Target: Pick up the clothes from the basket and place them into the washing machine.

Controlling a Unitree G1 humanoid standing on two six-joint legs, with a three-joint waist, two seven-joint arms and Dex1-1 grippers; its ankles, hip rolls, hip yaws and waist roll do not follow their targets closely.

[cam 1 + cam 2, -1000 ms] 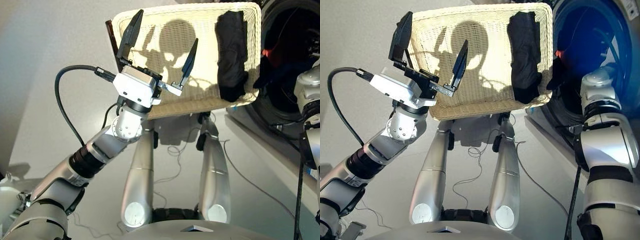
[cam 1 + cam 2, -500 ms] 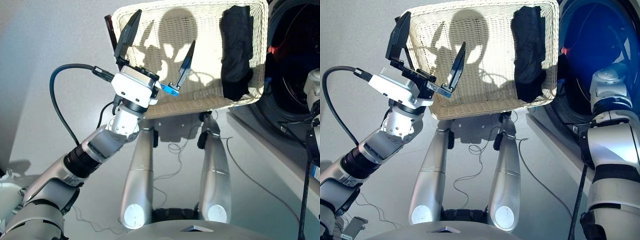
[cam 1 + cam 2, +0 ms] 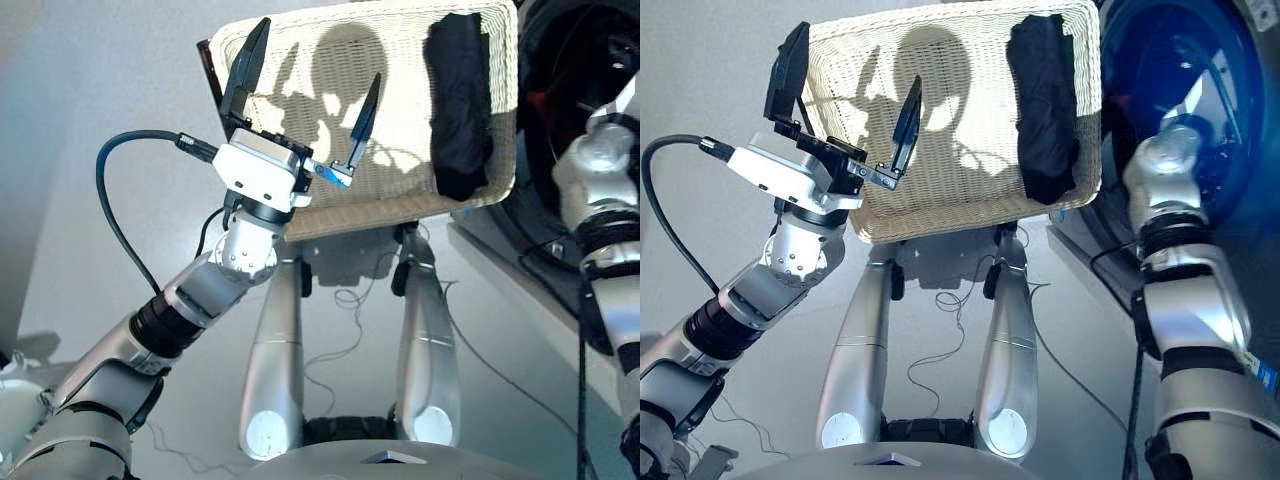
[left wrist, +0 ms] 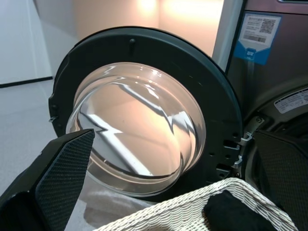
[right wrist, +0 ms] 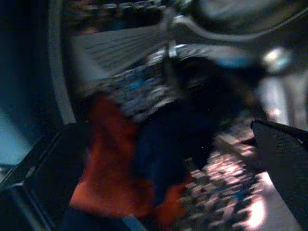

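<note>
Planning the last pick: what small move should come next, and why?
Probably bring the open right gripper across to the black folded garment: it alone remains in the cream wicker basket, while the orange-red garment and navy garment already lie in the drum.

I can't read any text here. The washing machine (image 4: 269, 96) carries a blue-and-white sticker (image 4: 260, 31) with a QR-like code, print too small. A grey label (image 4: 293, 100) sits at 5 o'clock from it, also illegible.

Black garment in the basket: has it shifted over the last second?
No. The black garment lies along the same right-hand rim of the basket, one end at the near edge as before.
</note>
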